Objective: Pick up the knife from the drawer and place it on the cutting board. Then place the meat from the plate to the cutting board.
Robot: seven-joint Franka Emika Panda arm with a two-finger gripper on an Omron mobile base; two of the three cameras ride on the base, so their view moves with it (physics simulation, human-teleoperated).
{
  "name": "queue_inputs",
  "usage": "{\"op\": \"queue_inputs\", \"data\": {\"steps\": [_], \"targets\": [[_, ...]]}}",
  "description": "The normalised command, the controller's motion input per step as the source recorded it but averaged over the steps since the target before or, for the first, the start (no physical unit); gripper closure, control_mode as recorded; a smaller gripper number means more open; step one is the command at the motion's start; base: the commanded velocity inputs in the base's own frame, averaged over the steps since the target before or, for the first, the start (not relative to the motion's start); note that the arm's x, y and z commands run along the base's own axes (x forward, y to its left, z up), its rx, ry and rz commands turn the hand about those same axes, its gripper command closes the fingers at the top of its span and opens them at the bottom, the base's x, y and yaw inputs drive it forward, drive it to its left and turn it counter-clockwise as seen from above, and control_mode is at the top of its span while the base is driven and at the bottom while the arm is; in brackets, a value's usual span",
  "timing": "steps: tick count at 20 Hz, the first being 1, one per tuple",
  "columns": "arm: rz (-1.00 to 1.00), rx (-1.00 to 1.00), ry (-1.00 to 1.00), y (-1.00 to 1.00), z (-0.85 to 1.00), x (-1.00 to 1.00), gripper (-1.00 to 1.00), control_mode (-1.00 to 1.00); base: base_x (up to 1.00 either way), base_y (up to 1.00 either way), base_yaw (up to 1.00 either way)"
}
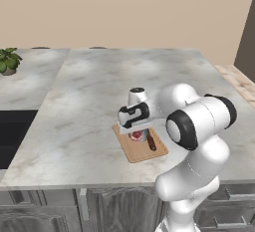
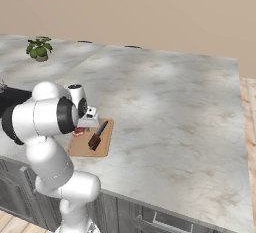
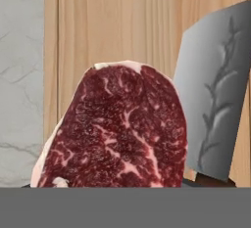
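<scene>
- The gripper (image 1: 140, 134) hangs low over the board (image 1: 135, 151), pointing straight down. Its fingertips are hidden behind the hand in both base views and do not appear in the hand view, so I cannot tell whether the jaws are clamped on the meat (image 3: 117, 134) or apart.
- The meat sits directly under the hand, over the board's far-left part. Whether it rests on the wood or hangs just above it cannot be made out.
- The knife (image 2: 97, 135) lies on the board just beside the meat, handle toward the robot. In the hand view its grey blade (image 3: 215, 100) is close to the meat, possibly touching it.
- The board lies near the front edge of the marble counter (image 1: 99, 91), with a potted plant (image 2: 39, 48) well apart at the far left.
- Risks, as I judge them: if the meat is let go off-centre, it could land partly on the blade or slide toward the board's edge. A finger dragged sideways on the way up could nudge the knife.
- The meat's lower edge is cut off in the hand view.
</scene>
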Motion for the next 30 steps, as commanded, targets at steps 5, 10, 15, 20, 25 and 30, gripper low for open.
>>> {"op": "queue_inputs", "data": {"steps": [5,10,15,20,25,30], "targets": [[-0.03,0.00,0.07,0.00,-0.23,0.28,1.00,-1.00,0.00,0.00,0.00],[-0.02,0.00,0.06,0.00,-0.25,0.24,1.00,-1.00,0.00,0.00,0.00],[-0.02,0.00,0.04,0.00,-0.27,0.21,1.00,-1.00,0.00,0.00,0.00],[-0.02,0.00,0.01,0.00,-0.24,0.13,1.00,-1.00,0.00,0.00,0.00],[-0.02,0.00,0.01,0.00,-0.23,0.10,1.00,-1.00,0.00,0.00,0.00],[-0.02,0.00,0.03,0.01,-0.24,0.11,-1.00,-1.00,0.00,0.00,0.00]]}}
